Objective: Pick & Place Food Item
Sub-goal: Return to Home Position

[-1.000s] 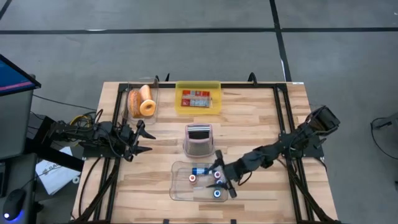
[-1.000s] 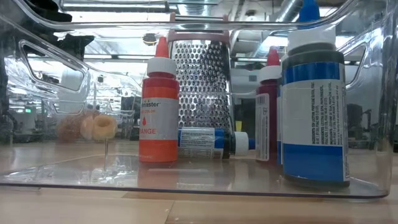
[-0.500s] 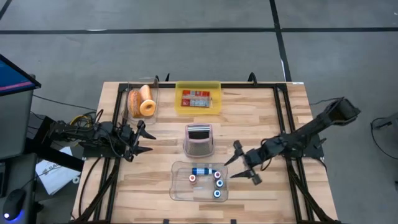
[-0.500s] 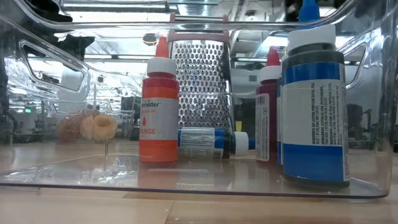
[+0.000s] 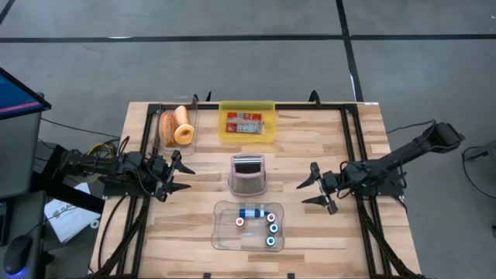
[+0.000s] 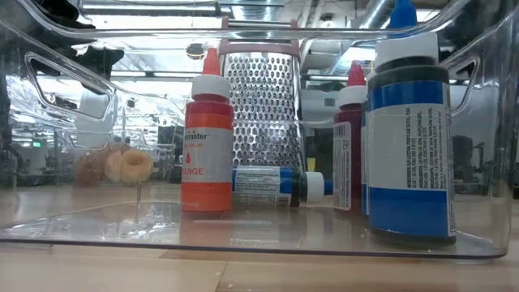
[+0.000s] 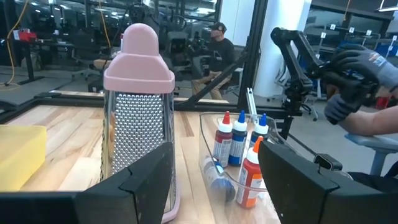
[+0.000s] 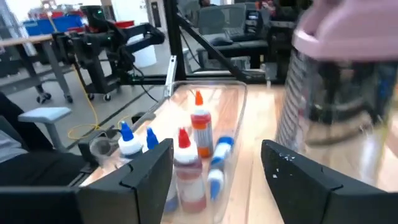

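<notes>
**Seemingly finished: donuts [image 5: 178, 126] binned, nothing held**

All donuts lie together in the clear bin [image 5: 177, 146] at the surface's [image 5: 325, 139] corner on the left arm's side, so nothing remains to carry. The left gripper [image 5: 179, 172] hovers near that bin, the right gripper [image 5: 306, 192] beside the grater [image 5: 248, 174]. All 4 fingers are spread and released, suiting a retreat home.

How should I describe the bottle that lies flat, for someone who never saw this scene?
On the wooden table, find the clear bin next to the pink-topped grater. The bottle lies on its side at the bin's grater end, while the other bottles all stand upright.
</notes>
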Tool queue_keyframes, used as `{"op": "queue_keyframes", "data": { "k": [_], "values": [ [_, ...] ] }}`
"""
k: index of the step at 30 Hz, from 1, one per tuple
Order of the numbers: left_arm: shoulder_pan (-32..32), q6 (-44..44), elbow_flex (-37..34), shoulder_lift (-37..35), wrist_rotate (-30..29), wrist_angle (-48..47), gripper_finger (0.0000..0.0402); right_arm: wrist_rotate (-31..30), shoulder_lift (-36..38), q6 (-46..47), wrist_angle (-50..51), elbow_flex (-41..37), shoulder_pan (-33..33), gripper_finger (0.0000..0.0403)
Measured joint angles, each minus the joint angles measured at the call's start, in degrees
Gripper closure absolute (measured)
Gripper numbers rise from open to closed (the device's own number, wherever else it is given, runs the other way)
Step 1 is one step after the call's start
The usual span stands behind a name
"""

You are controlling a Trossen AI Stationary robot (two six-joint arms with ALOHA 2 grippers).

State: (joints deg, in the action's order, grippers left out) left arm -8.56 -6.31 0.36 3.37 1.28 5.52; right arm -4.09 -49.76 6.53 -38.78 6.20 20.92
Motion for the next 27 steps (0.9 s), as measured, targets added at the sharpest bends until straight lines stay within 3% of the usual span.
{"op": "queue_keyframes", "data": {
  "k": [6, 11, 25, 27],
  "values": [
    [0.00, 0.00, 0.00, 0.16, 0.00, 0.37, 0.0169, 2.80, 7.09, 2.22, 0.30, -5.68, -1.28, 0.0168],
    [0.00, 0.00, 0.00, 0.16, 0.00, 0.52, 0.0169, 2.87, 13.02, 2.16, 6.02, -5.75, -1.60, 0.0168],
    [0.00, 0.00, 0.00, 0.16, 0.00, 0.54, 0.0169, 2.82, 40.35, -2.03, 37.85, -5.78, -6.19, 0.0168],
    [0.00, 0.00, 0.00, 0.16, 0.00, 0.53, 0.0169, 4.27, 43.26, -5.73, 37.86, -5.78, -7.58, 0.0168]
  ]
}}
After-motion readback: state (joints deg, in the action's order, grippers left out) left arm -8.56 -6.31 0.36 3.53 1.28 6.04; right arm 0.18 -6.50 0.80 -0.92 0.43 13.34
